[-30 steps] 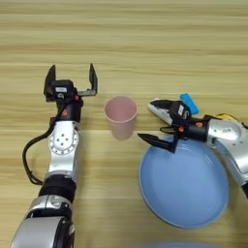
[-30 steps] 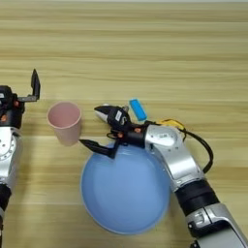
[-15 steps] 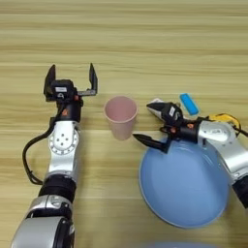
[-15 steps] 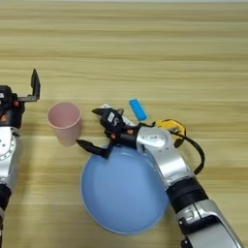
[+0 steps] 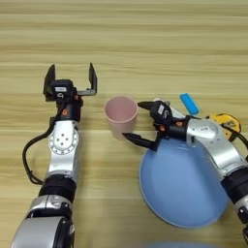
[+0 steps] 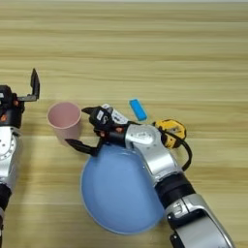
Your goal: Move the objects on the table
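Observation:
A pale pink cup [image 5: 121, 115] stands upright near the table's middle. My right gripper [image 5: 135, 122] is open at the cup's right side. Its upper finger tip is by the rim and its lower fingertip [image 5: 127, 136] is by the base; I cannot tell if either touches. A white remote [image 6: 112, 113] lies just behind this gripper, mostly hidden by it. A small bright-blue block [image 5: 189, 103] lies flat to the right of it. My left gripper [image 5: 70, 79] is open and empty, held up left of the cup.
A large light-blue plate [image 5: 186, 191] lies under my right forearm, in front of the cup and to its right. A yellow-and-black tape measure [image 5: 224, 121] sits at the plate's far right rim. Bare wooden table [image 5: 145, 43] stretches behind everything.
My right gripper has moved left across the plate's rim until its open fingers reach the cup's right side. The cup and my left arm have not moved.

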{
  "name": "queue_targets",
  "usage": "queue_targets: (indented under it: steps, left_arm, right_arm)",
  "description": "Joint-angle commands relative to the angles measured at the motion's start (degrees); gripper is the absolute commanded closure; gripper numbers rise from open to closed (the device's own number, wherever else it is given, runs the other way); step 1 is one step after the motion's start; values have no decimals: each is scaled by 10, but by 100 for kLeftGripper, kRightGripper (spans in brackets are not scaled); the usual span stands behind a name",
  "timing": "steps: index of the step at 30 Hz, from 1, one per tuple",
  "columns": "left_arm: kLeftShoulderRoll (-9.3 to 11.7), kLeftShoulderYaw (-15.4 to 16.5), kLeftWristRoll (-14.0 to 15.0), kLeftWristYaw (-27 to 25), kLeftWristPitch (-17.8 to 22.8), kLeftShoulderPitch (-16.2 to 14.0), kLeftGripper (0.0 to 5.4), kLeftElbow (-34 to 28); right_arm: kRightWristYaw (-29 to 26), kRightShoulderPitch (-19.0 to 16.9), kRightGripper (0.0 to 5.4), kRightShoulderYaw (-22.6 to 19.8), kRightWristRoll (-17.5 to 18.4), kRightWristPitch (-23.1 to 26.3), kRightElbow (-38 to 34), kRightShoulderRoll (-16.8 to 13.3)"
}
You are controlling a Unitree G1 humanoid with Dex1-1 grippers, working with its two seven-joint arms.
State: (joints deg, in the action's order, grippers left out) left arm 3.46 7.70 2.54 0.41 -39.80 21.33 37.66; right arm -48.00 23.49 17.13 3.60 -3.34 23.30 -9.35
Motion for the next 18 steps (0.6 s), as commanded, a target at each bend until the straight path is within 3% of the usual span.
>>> queue_targets:
  steps: [1,18]
  left_arm:
    - [-1,-3,-7,3,-4,1,0,-6]
    - [-2,-5,-7,5,-3,1,0,-8]
  right_arm:
    - [3,13,2,3,-6,-1,13,7]
    - [44,42,2,2,-22,-9,70,45]
